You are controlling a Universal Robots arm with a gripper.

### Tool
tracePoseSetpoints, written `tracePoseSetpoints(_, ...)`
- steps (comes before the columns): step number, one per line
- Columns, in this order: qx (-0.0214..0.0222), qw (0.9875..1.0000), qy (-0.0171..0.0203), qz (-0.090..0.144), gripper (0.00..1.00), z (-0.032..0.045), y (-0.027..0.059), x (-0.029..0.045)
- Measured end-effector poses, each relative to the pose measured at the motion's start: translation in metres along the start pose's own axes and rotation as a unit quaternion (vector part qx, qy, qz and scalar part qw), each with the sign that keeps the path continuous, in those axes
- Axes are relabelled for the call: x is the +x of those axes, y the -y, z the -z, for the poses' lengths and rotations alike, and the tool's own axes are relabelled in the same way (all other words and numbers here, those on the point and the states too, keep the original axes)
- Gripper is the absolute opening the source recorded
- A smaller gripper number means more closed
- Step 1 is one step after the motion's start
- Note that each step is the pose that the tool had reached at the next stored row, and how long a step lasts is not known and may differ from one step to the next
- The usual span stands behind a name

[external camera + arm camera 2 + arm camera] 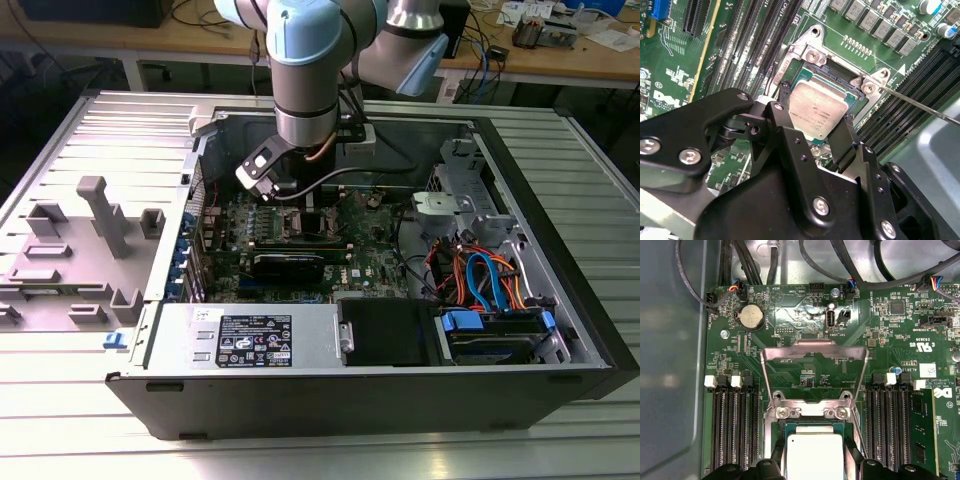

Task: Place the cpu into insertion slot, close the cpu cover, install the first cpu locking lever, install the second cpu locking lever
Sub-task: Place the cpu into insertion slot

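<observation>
Pincer and chip: the gripper (pixel 815 116) has its two black fingers (pixel 787 130) pressed against opposite edges of the cpu (pixel 818 107). It is clamped on the chip, which sits squarely between the tips.
Where the chip is: right over the insertion slot (pixel 836 76), set a little toward the gripper's body, so a dark strip of the recess shows past its far edge. Whether it rests in the recess or hangs just above it, I cannot tell.
Cover: in the first wrist view the cpu cover (pixel 815 352) lies beyond the chip, swung open and back from the socket, with green board showing through its window.
From across the room: in the exterior view the arm (pixel 305 70) reaches straight down into the open computer case (pixel 300 400), with the gripper low over the motherboard (pixel 370 260).
Counts:
- one cpu
- one cover
- two fingers
- two silver screws (pixel 782 412) at the frame's hinge end
- two banks of long black memory slots (pixel 732 430), one either side of the socket
- four white latch tabs (pixel 710 381), two per bank
- one round coin battery (pixel 751 317)
- one thin metal rod (pixel 920 106) running out from the socket corner
Chip's look: flat and square with softened corners. It has a dull silver-grey top with faint print and a greenish rim at its edge.
</observation>
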State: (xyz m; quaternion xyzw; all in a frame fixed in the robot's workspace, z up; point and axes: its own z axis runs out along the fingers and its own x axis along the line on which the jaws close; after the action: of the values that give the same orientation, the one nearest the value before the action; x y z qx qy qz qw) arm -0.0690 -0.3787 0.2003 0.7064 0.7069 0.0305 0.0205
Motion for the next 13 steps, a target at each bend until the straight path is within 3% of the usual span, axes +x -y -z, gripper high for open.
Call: tracePoseSetpoints(13,0.0001,1.0,0.0008,-0.004,0.55,-0.0032,0.0017,0.0023)
